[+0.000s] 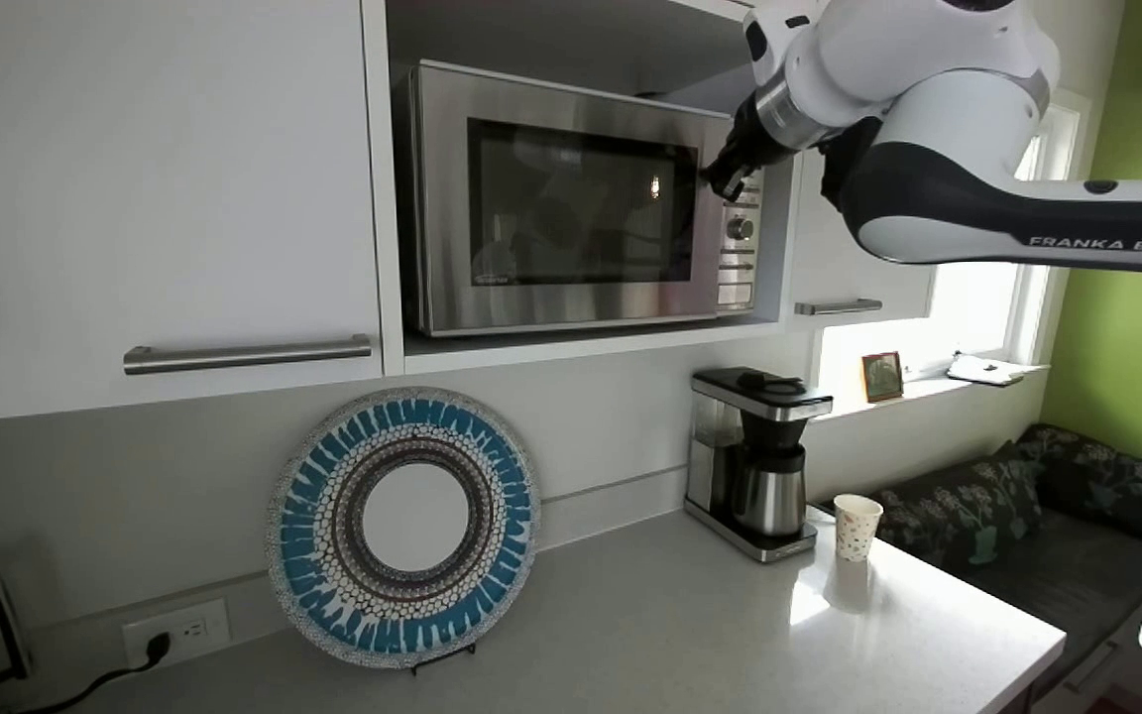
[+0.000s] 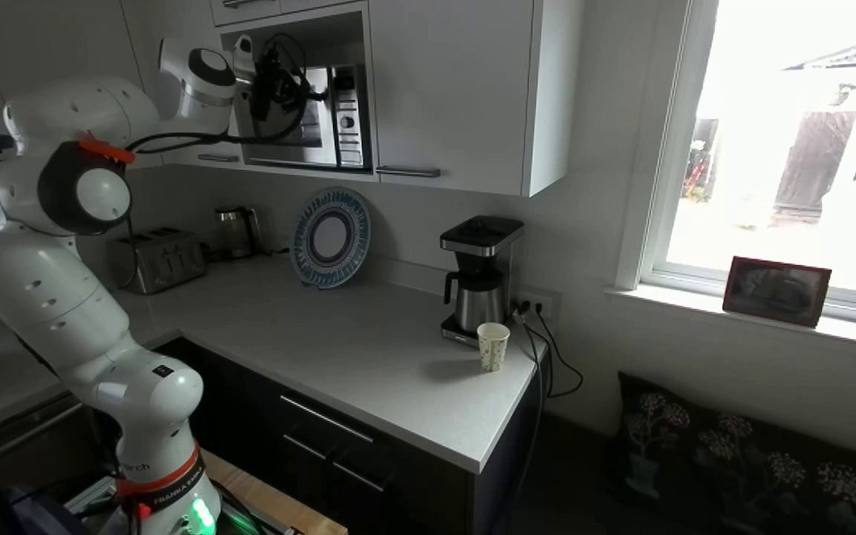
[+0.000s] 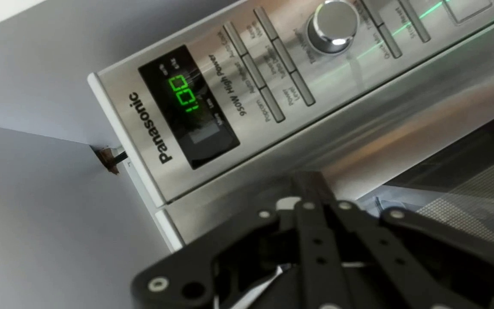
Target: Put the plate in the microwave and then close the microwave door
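Observation:
The silver microwave (image 1: pixel 444 228) sits in the open cabinet niche and also shows in an exterior view (image 2: pixel 348 137). Its door (image 1: pixel 571 302) looks closed: in the wrist view the door frame (image 3: pixel 358 171) lies level with the control panel (image 3: pixel 251 94), a thin straight seam between them. My gripper (image 1: pixel 720 188) is at the door's upper right edge, beside the control panel. In the wrist view its fingers (image 3: pixel 312 182) are together with nothing visible between them, over the door frame. I cannot tell whether the tips touch it. The white plate is out of view or hidden.
The niche side wall (image 3: pixel 28 98) is close beside the microwave. White cabinets with bar handles (image 1: pixel 249 354) flank it. Below, on the counter (image 1: pixel 630 635), stand a blue patterned ring plate (image 1: pixel 313 535), a coffee maker (image 1: pixel 769 486) and a paper cup (image 1: pixel 856 526). A toaster (image 2: pixel 157 260) stands farther along.

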You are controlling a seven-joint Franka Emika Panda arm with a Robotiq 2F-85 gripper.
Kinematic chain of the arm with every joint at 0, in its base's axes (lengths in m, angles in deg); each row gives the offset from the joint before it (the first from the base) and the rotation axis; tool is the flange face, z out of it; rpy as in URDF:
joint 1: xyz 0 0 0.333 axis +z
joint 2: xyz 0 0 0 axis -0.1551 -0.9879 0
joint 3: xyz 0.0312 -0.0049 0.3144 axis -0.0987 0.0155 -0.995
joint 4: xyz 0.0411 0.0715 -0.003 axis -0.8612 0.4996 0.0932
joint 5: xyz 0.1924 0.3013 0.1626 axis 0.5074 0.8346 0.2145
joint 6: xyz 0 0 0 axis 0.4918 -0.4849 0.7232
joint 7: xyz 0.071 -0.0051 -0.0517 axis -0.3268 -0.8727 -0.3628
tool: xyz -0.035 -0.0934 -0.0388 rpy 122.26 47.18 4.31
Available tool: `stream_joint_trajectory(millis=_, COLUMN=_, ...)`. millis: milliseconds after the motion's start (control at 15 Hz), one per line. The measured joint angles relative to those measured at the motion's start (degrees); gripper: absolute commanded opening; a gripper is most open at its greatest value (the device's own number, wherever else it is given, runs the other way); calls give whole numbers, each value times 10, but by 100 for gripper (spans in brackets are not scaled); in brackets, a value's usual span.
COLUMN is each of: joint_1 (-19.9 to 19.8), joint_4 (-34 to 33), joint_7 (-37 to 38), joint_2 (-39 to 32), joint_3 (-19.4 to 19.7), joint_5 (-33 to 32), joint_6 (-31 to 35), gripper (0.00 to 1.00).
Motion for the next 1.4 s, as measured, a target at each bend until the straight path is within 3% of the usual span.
stream_joint_trajectory(millis=333, joint_1=-7, joint_4=-3, joint_7=14, joint_2=-13, joint_3=2, joint_5=-12, joint_6=20, gripper=0)
stream_joint_trajectory(millis=400, joint_1=-7, joint_4=-3, joint_7=14, joint_2=-13, joint_3=2, joint_5=-12, joint_6=20, gripper=21)
stream_joint_trajectory(millis=533, joint_1=-6, joint_4=-5, joint_7=13, joint_2=-11, joint_3=2, joint_5=-4, joint_6=18, gripper=32)
stream_joint_trajectory(millis=800, joint_1=4, joint_4=-26, joint_7=-22, joint_2=-9, joint_3=3, joint_5=88, joint_6=-19, gripper=62)
stream_joint_trajectory(millis=1133, joint_1=24, joint_4=-72, joint_7=-66, joint_2=6, joint_3=-6, joint_5=209, joint_6=-149, gripper=99)
stream_joint_trajectory(millis=1400, joint_1=31, joint_4=-97, joint_7=-79, joint_2=19, joint_3=-9, joint_5=297, joint_6=-276, gripper=100)
